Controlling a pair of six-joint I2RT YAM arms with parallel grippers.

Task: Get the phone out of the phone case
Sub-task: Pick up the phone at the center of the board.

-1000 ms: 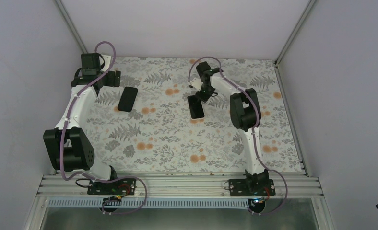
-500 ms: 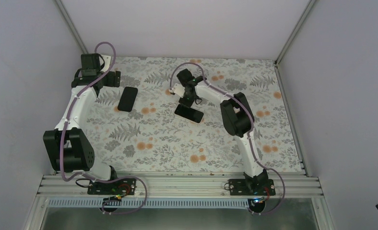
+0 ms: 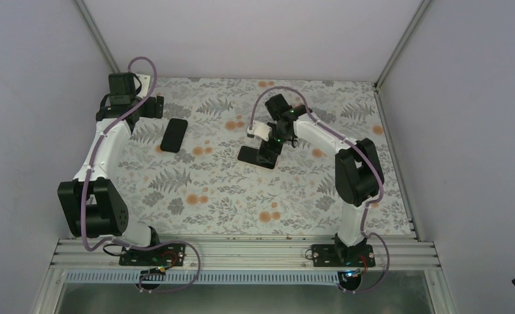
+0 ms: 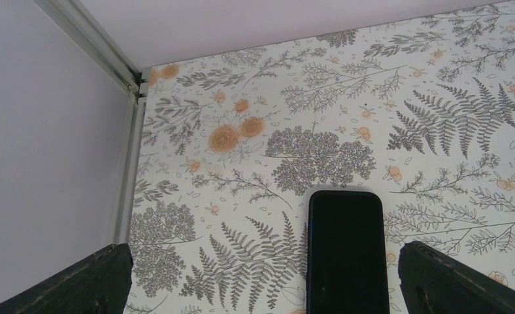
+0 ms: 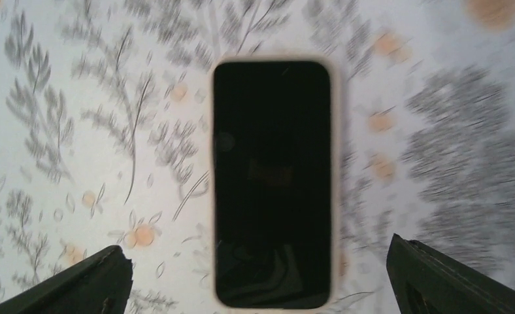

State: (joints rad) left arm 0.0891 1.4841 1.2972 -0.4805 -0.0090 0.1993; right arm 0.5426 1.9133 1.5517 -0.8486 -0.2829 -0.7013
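A black slab (image 4: 344, 252) lies near the far left corner of the worktop (image 3: 229, 196), just in front of the left gripper (image 4: 263, 247). A pale-rimmed slab (image 5: 271, 183) lies near the middle, under the right gripper (image 5: 258, 248). Both grippers are spread wide and hold nothing. I cannot tell which slab is the phone. The two look already apart, but next the right gripper should go down and close at the pale-rimmed slab.

Open mat (image 3: 222, 190) separates the phone (image 3: 174, 135) and the case (image 3: 257, 156), which lie well apart. The left gripper (image 3: 153, 106) sits close to the left wall (image 3: 39, 98) and corner post (image 3: 97, 33). The right arm (image 3: 317, 133) arches over the mat beside the case, blocking approach from the right.
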